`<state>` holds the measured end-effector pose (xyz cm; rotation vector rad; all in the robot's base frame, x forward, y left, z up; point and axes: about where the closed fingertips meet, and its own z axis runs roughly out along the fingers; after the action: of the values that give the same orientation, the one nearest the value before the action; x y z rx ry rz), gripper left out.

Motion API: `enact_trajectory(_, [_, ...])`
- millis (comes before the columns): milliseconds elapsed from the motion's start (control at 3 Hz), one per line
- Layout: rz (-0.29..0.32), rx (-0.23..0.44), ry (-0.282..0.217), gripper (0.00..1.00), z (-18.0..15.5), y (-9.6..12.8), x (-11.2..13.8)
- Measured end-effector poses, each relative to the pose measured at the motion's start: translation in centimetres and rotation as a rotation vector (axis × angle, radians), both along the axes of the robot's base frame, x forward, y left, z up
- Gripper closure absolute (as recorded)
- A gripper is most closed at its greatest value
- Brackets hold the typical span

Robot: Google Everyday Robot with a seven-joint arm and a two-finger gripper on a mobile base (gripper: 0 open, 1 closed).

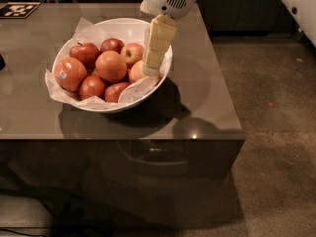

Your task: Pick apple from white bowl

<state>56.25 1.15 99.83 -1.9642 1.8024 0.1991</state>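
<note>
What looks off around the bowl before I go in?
Nothing stands out. The apples all sit inside the white bowl; its paper liner merely laps over the rim. The claw hangs over the bowl's right side.

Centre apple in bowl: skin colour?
The large round apple is even light orange-red, camera view; cream tool hangs over right rim of round white bowl.
</note>
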Motion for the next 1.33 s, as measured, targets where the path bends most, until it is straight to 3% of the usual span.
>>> enact_trajectory(667, [0.039,0.036,0.014,0.0,-0.5,2.4,0.9])
enact_trajectory(1333, [0.049,0.053,0.089,0.0,-2.5,7.4,0.3])
